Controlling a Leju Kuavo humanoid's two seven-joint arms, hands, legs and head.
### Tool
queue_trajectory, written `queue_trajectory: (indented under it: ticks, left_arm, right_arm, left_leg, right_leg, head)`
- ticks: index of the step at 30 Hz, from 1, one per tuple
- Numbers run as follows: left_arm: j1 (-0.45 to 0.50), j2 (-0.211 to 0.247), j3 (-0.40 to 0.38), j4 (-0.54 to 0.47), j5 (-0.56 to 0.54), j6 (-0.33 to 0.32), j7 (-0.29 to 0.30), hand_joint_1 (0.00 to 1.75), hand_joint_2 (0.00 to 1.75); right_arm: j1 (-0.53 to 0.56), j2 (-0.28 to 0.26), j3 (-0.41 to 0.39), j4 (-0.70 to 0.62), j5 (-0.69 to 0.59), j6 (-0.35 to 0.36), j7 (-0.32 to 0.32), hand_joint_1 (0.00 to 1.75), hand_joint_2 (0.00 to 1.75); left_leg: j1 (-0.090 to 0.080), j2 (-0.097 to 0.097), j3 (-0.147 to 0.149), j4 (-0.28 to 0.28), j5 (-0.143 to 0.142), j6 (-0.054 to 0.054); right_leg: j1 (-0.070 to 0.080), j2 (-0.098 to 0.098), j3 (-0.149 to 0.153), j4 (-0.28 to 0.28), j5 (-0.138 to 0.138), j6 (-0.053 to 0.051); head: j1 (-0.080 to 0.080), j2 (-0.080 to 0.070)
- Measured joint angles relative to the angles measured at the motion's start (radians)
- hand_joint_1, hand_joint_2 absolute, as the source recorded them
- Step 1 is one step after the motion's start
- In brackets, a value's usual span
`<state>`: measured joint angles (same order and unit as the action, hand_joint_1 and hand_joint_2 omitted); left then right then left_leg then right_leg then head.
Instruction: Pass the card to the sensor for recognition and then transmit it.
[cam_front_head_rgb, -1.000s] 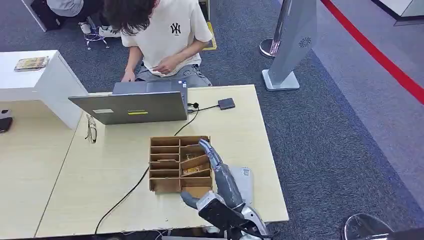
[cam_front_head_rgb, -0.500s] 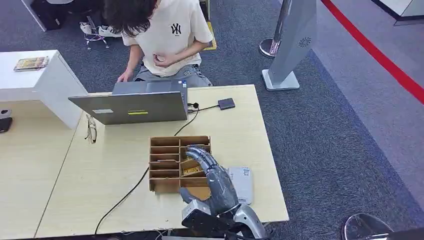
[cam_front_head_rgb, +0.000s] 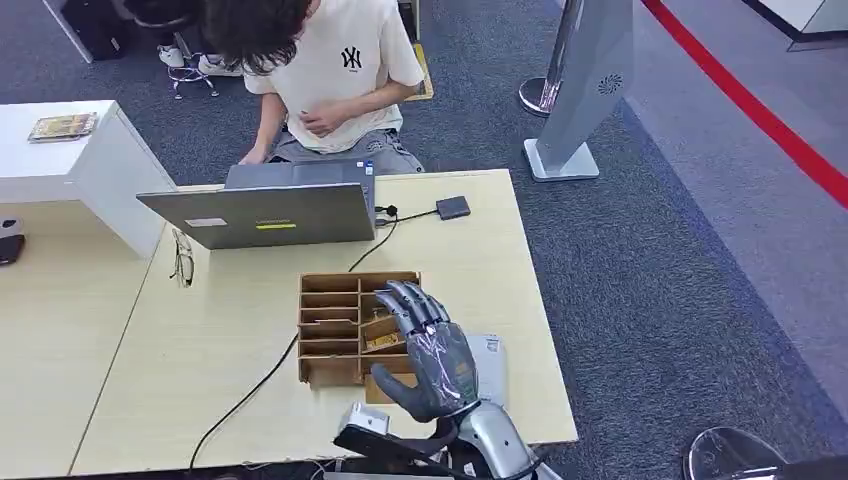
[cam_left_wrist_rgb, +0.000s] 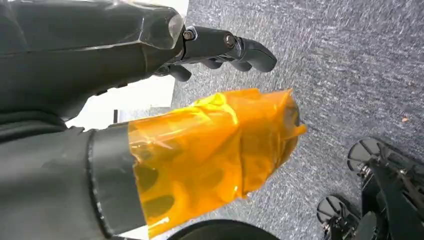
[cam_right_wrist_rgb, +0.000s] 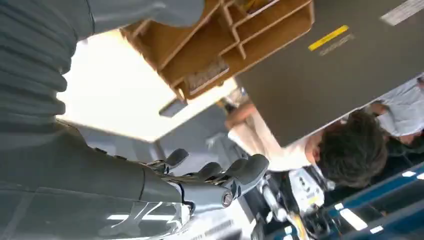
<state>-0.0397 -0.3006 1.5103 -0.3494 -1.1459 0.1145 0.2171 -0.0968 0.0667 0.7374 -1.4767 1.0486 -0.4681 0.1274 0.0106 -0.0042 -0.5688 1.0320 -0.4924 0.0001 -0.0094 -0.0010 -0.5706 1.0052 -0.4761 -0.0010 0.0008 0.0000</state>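
The right robot hand hovers over the near right part of the brown wooden compartmented organiser box on the pale wooden tabletop, its dark fingers spread forward and apart with nothing held. Just beside it on the right lies the flat white card reader sensor, and yellowish cards sit in the box's right-hand compartments. The left robot hand, with an orange film-wrapped thumb, hangs above grey carpet, fingers loosely curled and empty.
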Motion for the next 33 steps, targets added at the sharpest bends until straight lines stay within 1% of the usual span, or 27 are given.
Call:
queue_trajectory:
  ticks: [5,6,7,8,9,11,12,13,14,17,18,21,23,24,25,28,29,33]
  left_arm:
    - [0.0,0.009,0.0,0.0,-0.012,-0.012,0.003,0.0,0.0]
    - [0.0,0.01,0.0,0.0,-0.012,-0.013,0.003,0.0,0.0]
    - [0.0,0.012,0.0,0.0,-0.013,-0.013,0.003,0.0,0.0]
    - [0.0,0.013,0.0,0.0,-0.014,-0.015,0.003,0.0,0.0]
    - [0.0,0.014,0.0,0.0,-0.016,-0.016,0.003,0.0,0.0]
    - [0.0,0.016,-0.001,0.0,-0.019,-0.018,0.003,0.0,0.0]
    - [-0.001,0.016,-0.001,0.0,-0.021,-0.019,0.003,0.0,0.0]
    - [-0.001,0.017,-0.001,0.0,-0.021,-0.02,0.003,0.0,0.0]
    - [0.0,0.017,-0.001,0.0,-0.021,-0.021,0.003,0.0,0.0]
    - [0.0,0.02,-0.001,0.0,-0.024,-0.026,0.003,0.0,0.0]
    - [0.0,0.021,-0.001,0.0,-0.027,-0.029,0.003,0.0,0.0]
    - [0.0,0.023,-0.001,0.0,-0.031,-0.032,0.003,0.0,0.0]
    - [0.0,0.023,-0.001,0.0,-0.033,-0.036,0.003,0.0,0.0]
    - [0.0,0.024,-0.001,0.0,-0.033,-0.039,0.003,0.0,0.0]
    - [0.0,0.024,-0.001,0.0,-0.033,-0.042,0.003,0.0,0.0]
    - [0.0,0.024,-0.001,0.0,-0.034,-0.045,0.004,0.0,0.0]
    - [0.0,0.024,-0.001,0.0,-0.034,-0.045,0.004,0.0,0.0]
    - [0.0,0.024,-0.001,0.0,-0.035,-0.048,0.004,0.0,0.0]
  right_arm:
    - [-0.029,0.013,0.0,0.027,0.061,0.034,0.034,0.52,1.75]
    - [-0.033,0.015,0.0,0.03,0.063,0.035,0.037,0.58,1.75]
    - [-0.037,0.016,0.0,0.034,0.066,0.035,0.039,0.59,1.75]
    - [-0.041,0.019,0.0,0.037,0.071,0.036,0.039,0.82,1.75]
    - [-0.048,0.019,0.0,0.042,0.072,0.037,0.039,1.12,1.75]
    - [-0.081,0.018,0.0,0.07,0.049,0.034,0.034,1.12,1.75]
    - [-0.101,0.018,-0.001,0.085,0.041,0.033,0.03,1.33,1.75]
    - [-0.118,0.018,-0.005,0.1,0.036,0.032,0.029,1.34,1.75]
    - [-0.13,0.018,-0.008,0.11,0.033,0.031,0.028,1.33,1.75]
    - [-0.159,0.018,-0.011,0.135,0.036,0.033,0.028,1.38,1.75]
    - [-0.168,0.018,-0.012,0.143,0.037,0.034,0.028,1.33,1.75]
    - [-0.186,0.018,-0.018,0.16,0.038,0.043,0.03,1.33,1.75]
    - [-0.199,0.018,-0.022,0.174,0.038,0.049,0.031,1.24,1.75]
    - [-0.205,0.018,-0.023,0.18,0.038,0.05,0.032,1.24,1.75]
    - [-0.212,0.018,-0.026,0.186,0.038,0.053,0.033,1.2,1.75]
    - [-0.228,0.018,-0.032,0.204,0.041,0.067,0.034,1.2,1.75]
    - [-0.232,0.018,-0.034,0.209,0.041,0.068,0.034,1.12,1.75]
    - [-0.242,0.018,-0.037,0.228,0.042,0.073,0.034,1.1,1.75]
  left_leg:
    - [0.0,0.0,0.0,0.0,0.0,0.0]
    - [0.0,0.0,0.0,0.0,0.0,0.0]
    - [0.0,0.0,0.0,0.0,0.0,0.0]
    - [0.0,0.0,0.0,0.0,0.0,0.0]
    - [0.0,0.0,0.0,0.0,0.0,0.0]
    - [0.0,0.0,0.0,0.0,0.0,0.0]
    - [0.0,0.0,0.0,0.0,0.0,0.0]
    - [0.0,0.0,0.0,0.0,0.0,0.0]
    - [0.0,0.0,0.0,0.0,0.0,0.0]
    - [0.0,0.0,0.0,0.0,0.001,0.0]
    - [0.0,0.0,0.0,0.0,0.001,0.0]
    - [0.0,0.0,0.0,0.0,0.001,0.0]
    - [0.0,0.0,0.0,0.0,0.001,0.0]
    - [0.0,0.0,0.0,0.0,0.001,0.0]
    - [0.0,0.0,0.0,0.0,0.001,0.0]
    - [0.0,0.0,0.0,0.0,0.001,0.0]
    - [0.0,0.0,0.0,0.0,0.001,0.0]
    - [0.0,0.0,0.0,0.0,0.001,0.0]
  right_leg:
    - [0.0,0.0,0.0,0.0,0.0,0.0]
    - [0.0,0.0,0.0,0.0,0.0,0.0]
    - [0.0,0.0,0.0,0.0,0.0,0.0]
    - [0.0,0.0,0.0,0.0,0.0,0.0]
    - [0.0,0.0,0.0,0.0,0.0,0.0]
    - [0.0,0.0,0.0,0.0,0.0,0.0]
    - [0.0,0.0,0.0,0.0,0.0,0.0]
    - [0.0,0.0,0.0,0.0,0.0,0.0]
    - [0.0,0.0,0.0,0.0,0.0,0.0]
    - [0.0,0.0,0.0,0.0,0.001,0.0]
    - [0.0,0.0,0.0,0.0,0.001,0.0]
    - [0.0,0.0,0.0,0.0,0.001,0.0]
    - [0.0,0.0,0.0,0.0,0.001,0.0]
    - [0.0,0.0,0.0,0.0,0.001,0.0]
    - [0.0,0.0,0.0,0.0,0.001,0.0]
    - [0.0,0.0,0.0,0.0,0.001,0.0]
    - [0.0,0.0,0.0,0.0,0.001,0.0]
    - [0.0,0.0,0.0,0.0,0.001,0.0]
  head:
    - [0.0,0.0]
    - [0.0,0.0]
    - [0.0,0.0]
    - [0.0,0.0]
    - [0.0,0.0]
    - [0.0,0.0]
    - [0.0,0.0]
    - [0.0,0.0]
    - [0.0,0.0]
    - [0.0,0.0]
    - [0.0,0.0]
    - [0.0,0.0]
    - [0.0,0.0]
    - [0.0,0.0]
    - [0.0,0.0]
    - [0.0,0.0]
    - [0.0,0.0]
    - [0.0,0.0]
